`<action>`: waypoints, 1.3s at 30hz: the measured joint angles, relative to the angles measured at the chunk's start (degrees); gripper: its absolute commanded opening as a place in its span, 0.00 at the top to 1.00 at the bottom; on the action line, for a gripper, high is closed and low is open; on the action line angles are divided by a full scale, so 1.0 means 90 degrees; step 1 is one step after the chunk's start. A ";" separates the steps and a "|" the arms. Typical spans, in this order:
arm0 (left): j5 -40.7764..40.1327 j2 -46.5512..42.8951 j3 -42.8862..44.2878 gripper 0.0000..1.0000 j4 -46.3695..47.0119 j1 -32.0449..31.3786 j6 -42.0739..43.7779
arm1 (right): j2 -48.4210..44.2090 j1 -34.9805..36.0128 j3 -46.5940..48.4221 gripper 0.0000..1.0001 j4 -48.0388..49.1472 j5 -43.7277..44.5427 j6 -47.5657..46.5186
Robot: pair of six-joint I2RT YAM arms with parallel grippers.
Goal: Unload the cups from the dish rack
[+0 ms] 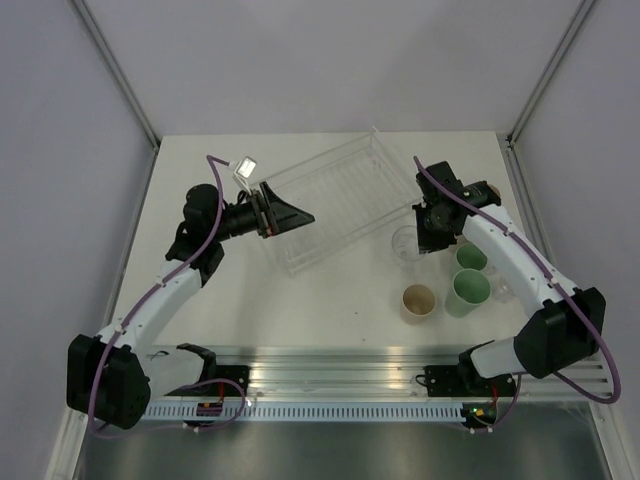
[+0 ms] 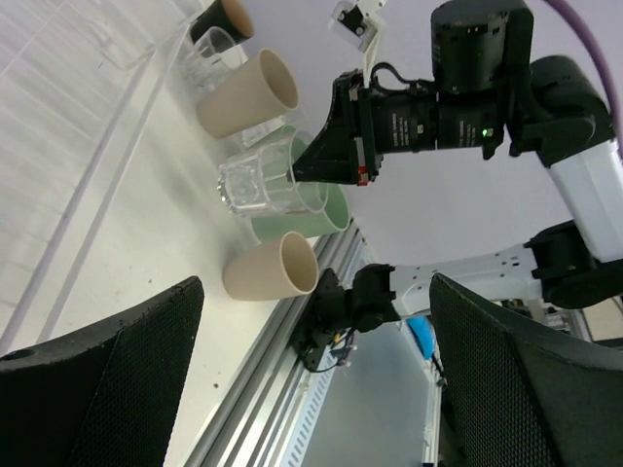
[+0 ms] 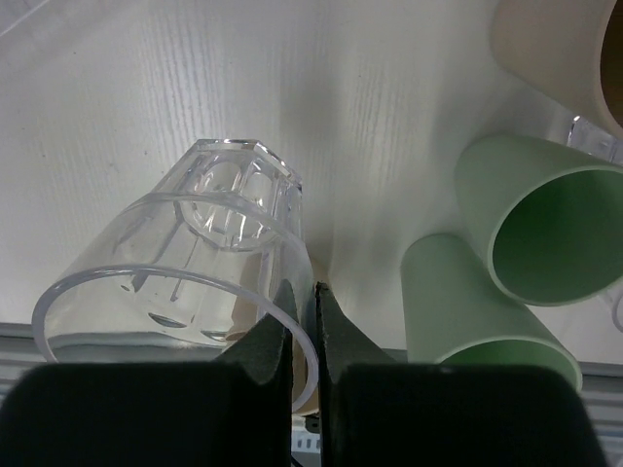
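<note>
right gripper [image 3: 304, 297] clamps the rim of the clear plastic tumbler [image 3: 175, 233] for upright placement on the white desk [image 3: 146, 88]; left gripper [image 2: 311, 379] released.

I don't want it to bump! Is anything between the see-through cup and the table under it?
Nothing visible. The right claw pinches the rim of the clear cup, bare table lies under it, and the two green cups stand off to one side.

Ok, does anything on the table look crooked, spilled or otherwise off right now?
Only the clear plastic dish rack: it lies skewed, diagonal to the table edges. The mint green tumblers and beige tumbler beside it stand upright, nothing spilled. The right gripper pinches the clear see-through tumbler by its rim.
</note>
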 measured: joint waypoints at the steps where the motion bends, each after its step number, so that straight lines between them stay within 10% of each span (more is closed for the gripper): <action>1: -0.0049 -0.0070 0.0000 0.00 -0.0194 0.0000 0.0131 | 0.0080 -0.0036 -0.0002 0.99 -0.0007 0.0017 -0.0022; 22: -0.0325 -0.0852 -0.0102 0.00 -0.1518 0.0000 0.1161 | 0.1525 -0.0274 -0.0930 0.99 0.1253 -0.0206 0.0087; 39: -0.0420 -0.0935 -0.0194 0.00 -0.1634 0.0000 0.1183 | 0.1039 -0.0321 -0.0903 0.45 0.1304 -0.0233 0.0248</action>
